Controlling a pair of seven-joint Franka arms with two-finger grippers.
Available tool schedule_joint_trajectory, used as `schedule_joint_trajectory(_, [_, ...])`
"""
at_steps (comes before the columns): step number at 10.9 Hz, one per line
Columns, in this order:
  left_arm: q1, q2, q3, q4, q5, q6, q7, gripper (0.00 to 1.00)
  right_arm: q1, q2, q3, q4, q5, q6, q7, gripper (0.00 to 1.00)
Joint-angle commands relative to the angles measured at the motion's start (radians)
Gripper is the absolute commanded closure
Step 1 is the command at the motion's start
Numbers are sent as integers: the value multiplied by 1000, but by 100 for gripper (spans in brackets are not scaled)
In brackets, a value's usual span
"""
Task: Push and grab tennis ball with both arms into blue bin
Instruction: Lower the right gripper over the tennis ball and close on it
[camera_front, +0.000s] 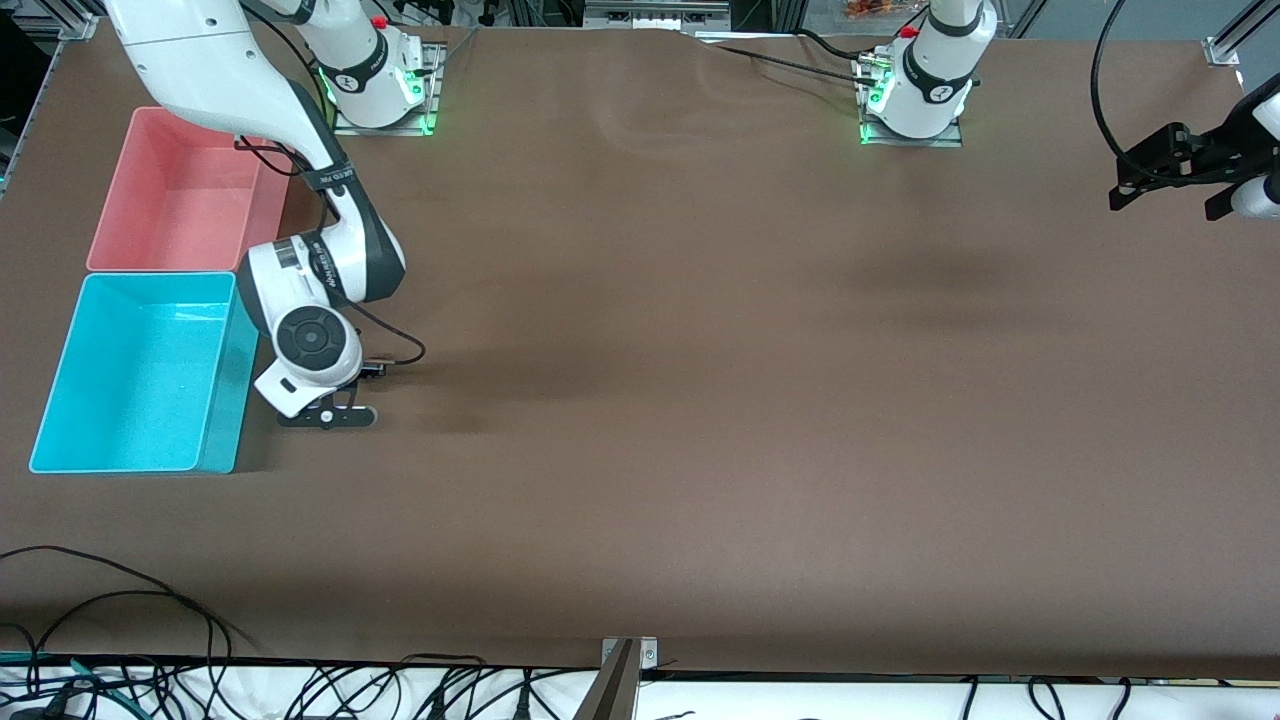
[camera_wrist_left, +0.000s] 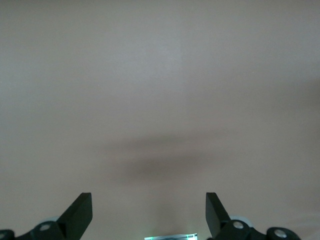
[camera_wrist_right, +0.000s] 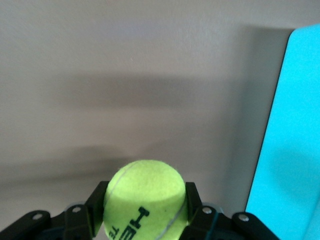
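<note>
Arms take unlike poses on the brown bench (camera_front: 700, 400). The right arm comes from its base at the top of the front view, bends down over the pink bin (camera_front: 180, 190) and ends low beside the blue bin (camera_front: 140, 375), its wrist turned so the round joint cap faces the camera. The right hand (camera_front: 328, 417) sits just above the bench, close to the blue bin's wall at the side toward the left arm's end. In the right wrist view that hand (camera_wrist_right: 145, 210) is clamped on the ball (camera_wrist_right: 146, 197), one black finger (camera_wrist_right: 97, 200) pressed to each side of it. The ball is off the bench, held beside the blue bin (camera_wrist_right: 290, 140) and not inside it.

Dark letters on the ball read "HE" before the print runs out of view; a thin seam curves across the fuzz. A band on the right arm carries small writing too fine to read.

The left arm waits, raised over the bench edge at its own end, its hand (camera_front: 1165, 180) up in the air. The left wrist view shows this hand (camera_wrist_left: 149, 212) spread wide, fingers (camera_wrist_left: 80, 212) apart with only bare bench under them.

The front view hides the ball under the right wrist; only the right wrist view shows it. Both bins show in full in the front view alone, the blue one nearer the camera, touching the pink.
</note>
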Motion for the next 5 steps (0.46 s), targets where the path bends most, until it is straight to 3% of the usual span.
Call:
schedule_joint_trajectory(1, [-11,17,2,39,-10,-27,-11,0,-11,23,-2,163,127,-163,-105,82])
schedule_joint_trajectory(5, [-11,17,2,39,-8,-27,-4,0,-144,19,-4,336,299,-309,-209,82])
